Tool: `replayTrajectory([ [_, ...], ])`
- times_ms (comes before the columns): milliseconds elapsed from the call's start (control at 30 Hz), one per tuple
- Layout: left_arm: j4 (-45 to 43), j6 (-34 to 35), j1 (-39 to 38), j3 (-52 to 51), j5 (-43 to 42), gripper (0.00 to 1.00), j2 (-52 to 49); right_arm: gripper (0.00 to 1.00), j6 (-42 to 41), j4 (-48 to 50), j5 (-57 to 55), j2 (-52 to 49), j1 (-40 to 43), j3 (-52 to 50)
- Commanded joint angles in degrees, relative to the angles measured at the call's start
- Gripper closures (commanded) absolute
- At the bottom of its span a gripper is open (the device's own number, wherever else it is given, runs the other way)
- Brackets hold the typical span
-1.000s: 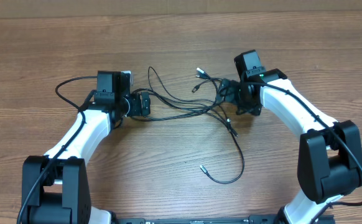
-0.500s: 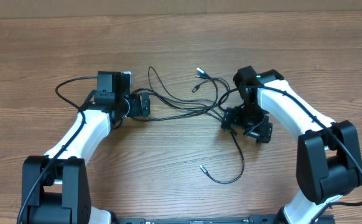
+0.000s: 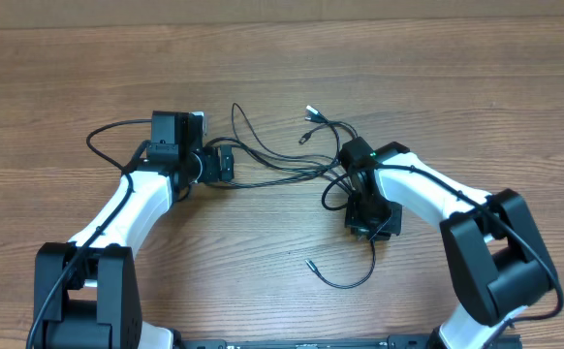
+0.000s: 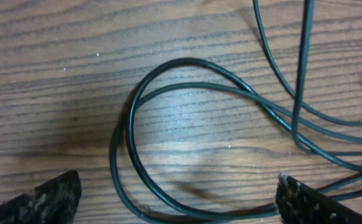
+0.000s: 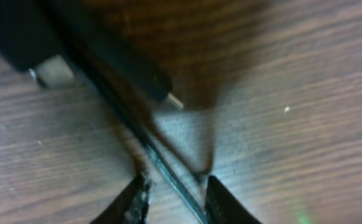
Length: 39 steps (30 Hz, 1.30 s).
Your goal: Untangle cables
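The right tool (image 5: 178, 198) straddles a strand of the cables (image 4: 303, 62), probably to draw it free, clamping unclear; the left tool (image 4: 178, 199) hangs open.

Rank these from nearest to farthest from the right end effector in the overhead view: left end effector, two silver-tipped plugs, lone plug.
1. Lone plug, near side, left.
2. Silver-tipped plugs, far side, left.
3. Left end effector, farthest left.
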<state>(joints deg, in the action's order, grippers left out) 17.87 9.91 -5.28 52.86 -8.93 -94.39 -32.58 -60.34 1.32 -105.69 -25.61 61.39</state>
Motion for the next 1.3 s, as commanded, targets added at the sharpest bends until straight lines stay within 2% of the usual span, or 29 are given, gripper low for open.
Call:
replayTrajectory([
  [0,-0.11,-1.29,-0.39,0.94,0.33,0.00,0.76,0.80,-0.55,6.21,-9.11,0.57,0.13,-2.91],
  [67,-0.11,-1.29,-0.39,0.94,0.33,0.00,0.76,0.86,-0.55,10.91,-10.67,0.57,0.22,-3.80],
  [233,-0.09,-1.29,-0.39,0.94,0.33,0.01,0.76,0.89,-0.33,23.65,-10.95,0.57,0.22,-5.46],
  [367,-0.15,-0.37,-0.37,0.94,0.37,0.01,0.76,0.80,-0.31,26.60,-10.40,0.59,0.22,-4.35],
  [433,-0.26,-0.20,-0.37,0.94,0.39,0.00,0.76,0.67,-0.28,22.62,-8.02,0.59,0.22,-0.46],
  [467,-0.37,-0.20,-0.37,0.94,0.39,0.00,0.76,0.56,0.20,19.89,-6.49,0.59,0.22,2.10],
  [500,-0.44,-0.20,-0.37,0.94,0.39,0.00,0.76,0.52,1.42,17.27,-4.98,0.59,0.22,4.90],
  [667,-0.66,-0.20,-0.37,0.94,0.63,0.00,0.76,0.47,5.95,8.55,-1.16,0.59,0.22,19.50],
  [733,-0.61,-0.04,-0.37,0.94,1.42,0.01,0.76,0.52,5.86,9.44,-1.16,0.59,0.20,22.77],
  [833,-0.50,1.99,-0.35,0.94,3.96,0.00,0.76,0.74,3.74,15.15,-1.16,0.52,0.09,23.19],
  [900,-0.39,2.54,-0.35,0.94,5.07,0.00,0.76,0.94,0.96,19.26,-1.16,-0.17,0.09,22.62],
  [933,-0.24,2.58,-0.35,0.94,5.66,0.00,0.76,0.96,-0.42,21.53,-1.16,-0.72,0.09,22.10],
  [1100,0.24,2.58,-0.35,0.92,8.07,0.00,0.76,0.95,-2.12,31.93,2.84,-3.41,-0.50,19.02],
  [1133,0.24,2.58,-0.37,0.92,8.07,0.00,0.76,0.92,-2.12,33.38,3.93,-4.33,-0.76,18.80],
  [1267,0.11,2.58,-0.37,0.92,8.13,0.01,0.76,0.91,-2.10,37.90,5.42,-8.37,-2.58,18.80],
])
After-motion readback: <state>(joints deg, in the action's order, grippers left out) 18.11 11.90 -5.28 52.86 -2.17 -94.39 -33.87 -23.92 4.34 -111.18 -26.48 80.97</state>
